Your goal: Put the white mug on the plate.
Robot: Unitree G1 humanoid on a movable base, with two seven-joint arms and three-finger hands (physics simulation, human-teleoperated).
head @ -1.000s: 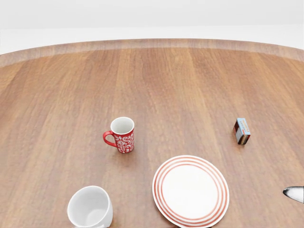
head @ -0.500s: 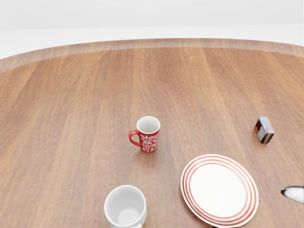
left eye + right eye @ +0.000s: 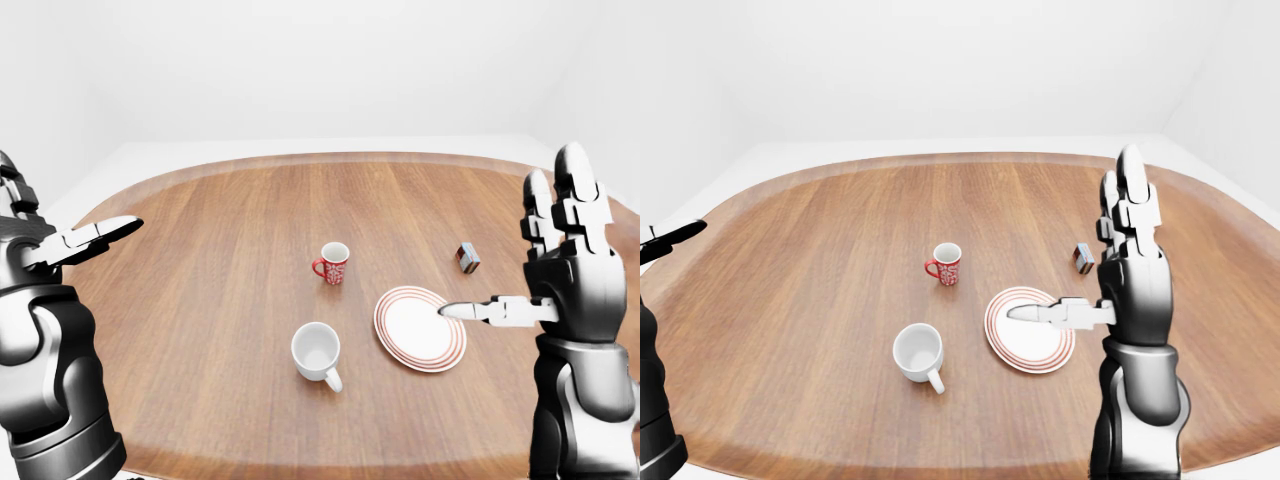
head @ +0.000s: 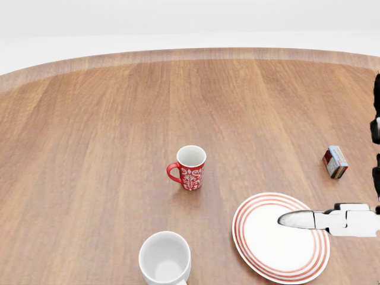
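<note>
Since the earlier head view, the right hand has been raised into sight, its fingers spread wide and one finger stretched out above the plate. Nothing is held. The left hand is also spread open and empty. The white mug is seen upright on the table, just left of the plate.

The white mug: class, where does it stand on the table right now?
In the left-eye view the white mug stands upright low in the middle of the wooden table, left of the striped plate and below the red patterned mug.
</note>
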